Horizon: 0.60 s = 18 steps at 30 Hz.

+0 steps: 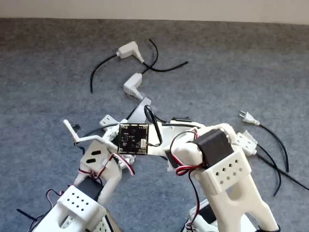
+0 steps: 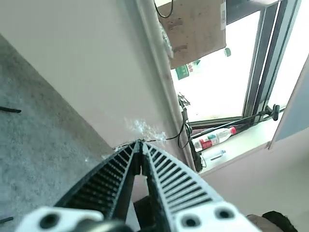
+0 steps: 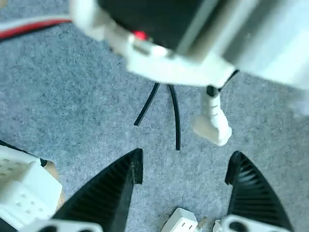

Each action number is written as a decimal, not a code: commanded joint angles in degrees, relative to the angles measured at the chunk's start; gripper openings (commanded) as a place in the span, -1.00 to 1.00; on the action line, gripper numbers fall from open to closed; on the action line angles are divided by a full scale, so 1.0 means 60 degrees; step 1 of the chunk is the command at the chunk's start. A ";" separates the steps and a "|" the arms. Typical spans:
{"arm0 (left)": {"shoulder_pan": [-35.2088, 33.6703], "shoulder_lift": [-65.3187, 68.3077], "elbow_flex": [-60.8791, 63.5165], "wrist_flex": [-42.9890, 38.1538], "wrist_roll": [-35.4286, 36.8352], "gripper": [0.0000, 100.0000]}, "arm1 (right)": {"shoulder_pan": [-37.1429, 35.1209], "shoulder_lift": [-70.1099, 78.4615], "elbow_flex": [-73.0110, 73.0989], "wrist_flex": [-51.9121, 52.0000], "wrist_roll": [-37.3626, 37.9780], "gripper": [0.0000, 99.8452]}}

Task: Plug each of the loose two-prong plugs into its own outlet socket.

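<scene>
Surface: grey carpet-textured table cover [image 1: 43,82], meeting a pale wall along the far edge.
Near-left arm: white printed arm [image 1: 91,193] with red and black wiring, rising from the near left corner; its side cannot be told from the high view.
Left gripper: black ribbed left gripper [image 2: 140,143], fingers pressed together at the tips with nothing between them, aimed off the table toward a pale wall [image 2: 72,58] and a bright window [image 2: 231,72].
Far connector: white angled connector [image 1: 129,49] on a thin black cable [image 1: 99,67], lying far and left of centre; whether it has prongs or slots cannot be told.
Second connector: white L-shaped connector [image 1: 133,85], just nearer than the first and apart from it.
Loose cable: curved black cable [image 1: 164,68], crossing just right of the far connector.
Camera board: small black square circuit board [image 1: 133,138], at centre between the two arms.
Right gripper: black ribbed right gripper [image 3: 186,157], fingers spread wide and holding nothing, hanging over the grey cover. Beyond it lie a white plug body [image 3: 212,123] and two loose black cable ends [image 3: 164,111]. A white slotted socket piece [image 3: 181,222] sits close under the gripper.
Near-right arm: white arm with a black motor block [image 1: 224,169], rising from the near right.
Outlet socket: white outlet socket block [image 1: 247,140], just right of the near-right arm.
Two-prong plug: white two-prong plug [image 1: 247,116], loose on the cover at the right, just beyond the socket block and not inserted. Its black lead [image 1: 280,145] trails toward the near right.
</scene>
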 commanded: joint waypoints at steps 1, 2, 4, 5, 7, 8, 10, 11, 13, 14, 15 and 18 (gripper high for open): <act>-0.0154 -0.0095 0.0330 -0.1304 -0.0015 -0.99 | -0.0168 -0.0168 -0.0037 0.0227 0.0059 -0.44; -0.0154 -0.0095 0.0447 -0.1524 -0.0015 -0.99 | -0.0212 -0.0168 -0.0022 0.0212 0.0059 -0.44; -0.0125 -0.0095 0.0491 -0.1670 -0.0015 -0.99 | -0.0271 -0.0183 -0.0022 0.0183 0.0059 -0.44; -0.0066 -0.0095 0.0491 -0.1685 -0.0015 -0.99 | -0.0315 -0.0183 -0.0037 0.0183 0.0059 -0.44; 0.0037 -0.0095 0.0491 -0.1714 0.0000 -0.99 | -0.0535 -0.0242 -0.0037 0.0168 0.0059 -0.44; 0.0125 -0.0095 0.0491 -0.1714 0.0000 -0.99 | -0.0637 -0.0256 -0.0037 0.0227 0.0044 -0.44; 0.0286 -0.0095 0.0491 -0.1714 0.0000 -0.99 | -0.0769 -0.0256 -0.0037 0.0256 0.0044 -0.44; 0.0374 -0.0095 0.0491 -0.1714 0.0000 -0.99 | -0.0799 -0.0256 -0.0037 0.0256 0.0000 -0.44; 0.0491 -0.0095 0.0491 -0.1714 0.0000 -0.99 | -0.0901 -0.0271 -0.0037 0.0242 -0.0176 -0.44; 0.0491 -0.0095 0.0491 -0.1714 0.0000 -0.99 | -0.0945 -0.0271 -0.0037 0.0242 -0.0190 -0.44; 0.0491 -0.0095 0.0491 -0.1714 0.0000 -0.99 | -0.0945 -0.0271 -0.0051 0.0242 -0.0205 -0.44; 0.0491 -0.0095 0.0491 -0.1714 0.0000 -0.99 | -0.0930 -0.0271 -0.0081 0.0256 -0.0220 -0.45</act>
